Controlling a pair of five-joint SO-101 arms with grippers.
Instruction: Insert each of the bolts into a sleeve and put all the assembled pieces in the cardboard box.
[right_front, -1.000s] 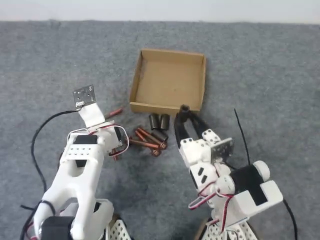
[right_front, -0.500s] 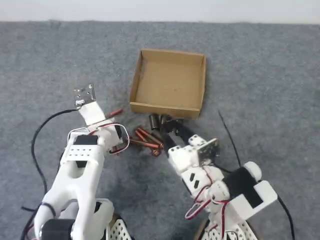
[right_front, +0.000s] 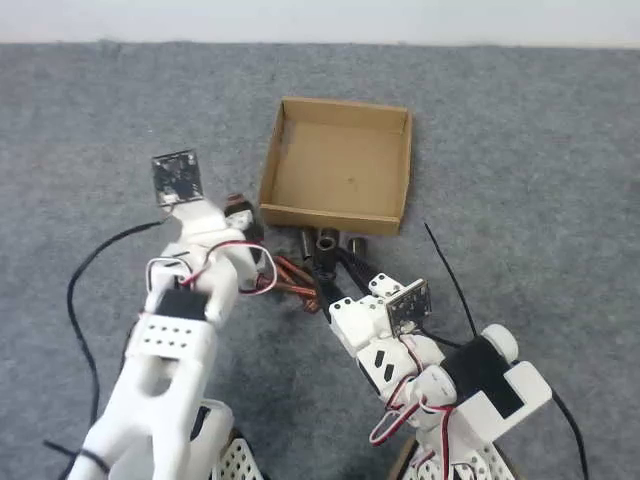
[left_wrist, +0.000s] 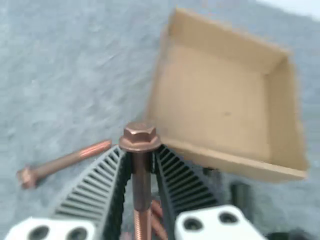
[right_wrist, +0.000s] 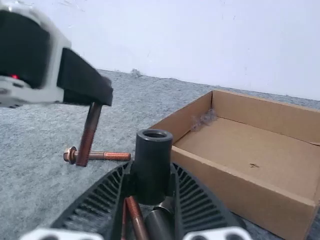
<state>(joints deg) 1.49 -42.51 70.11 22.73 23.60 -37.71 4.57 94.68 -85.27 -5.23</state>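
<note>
My left gripper (left_wrist: 141, 157) is shut on a copper bolt (left_wrist: 140, 142), head outward, held just short of the open cardboard box (left_wrist: 225, 110). In the high view this gripper (right_front: 243, 214) hangs left of the box's front wall (right_front: 330, 215). My right gripper (right_wrist: 150, 182) is shut on an upright black sleeve (right_wrist: 151, 160), open end up. In the high view the sleeve (right_front: 327, 239) stands just before the box, with the right gripper (right_front: 328, 256) in front of it. The right wrist view shows the left gripper's bolt (right_wrist: 90, 134) hanging well to the left of the sleeve.
Loose copper bolts (right_front: 296, 281) lie on the grey carpet between the arms. One more loose bolt (left_wrist: 65, 161) lies left of the box. Other black sleeves (right_front: 306, 241) rest by the box front. Black cables trail near both arm bases.
The left arm has lifted away from the bolt pile and stretched toward the box with a bolt. The right gripper has carried its sleeve leftward, closer to the left gripper.
</note>
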